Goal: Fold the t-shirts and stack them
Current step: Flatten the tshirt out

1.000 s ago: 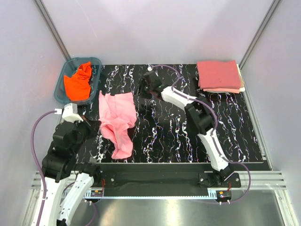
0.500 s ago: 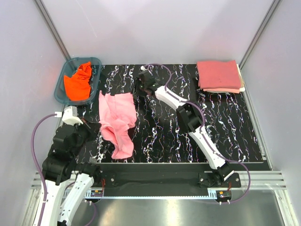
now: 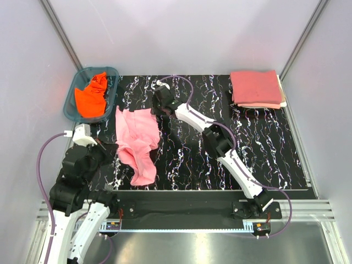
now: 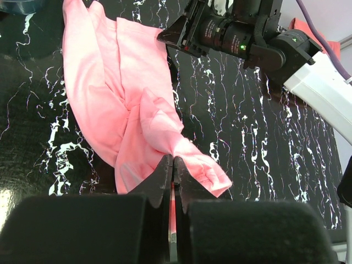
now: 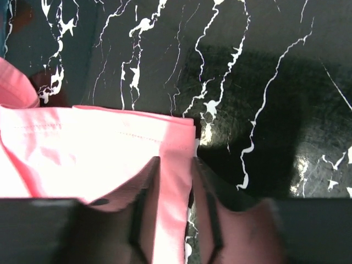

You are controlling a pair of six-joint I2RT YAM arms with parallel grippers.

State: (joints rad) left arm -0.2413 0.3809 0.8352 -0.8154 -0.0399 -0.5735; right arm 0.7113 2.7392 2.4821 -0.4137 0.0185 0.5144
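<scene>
The light pink t-shirt (image 3: 137, 143) lies crumpled on the left of the black marbled mat (image 3: 264, 143). My left gripper (image 3: 105, 146) is at its left edge; in the left wrist view the gripper (image 4: 174, 160) is shut on a fold of the pink shirt (image 4: 126, 93). My right gripper (image 3: 158, 108) is over the shirt's far right corner; in the right wrist view it (image 5: 176, 163) is open, straddling the hemmed edge (image 5: 110, 148). The orange shirt (image 3: 91, 97) lies in the basket. The rose-red shirt (image 3: 256, 86) lies folded on the cream one (image 3: 281, 98).
The teal plastic basket (image 3: 112, 74) stands at the back left, on the mat. The folded stack is at the mat's back right corner. Grey walls close in on three sides. My right arm (image 4: 258, 38) reaches across the far side of the pink shirt.
My right gripper has moved left along the back of the mat onto the pink shirt's far right corner. My left arm has barely moved. The shirt has not visibly moved.
</scene>
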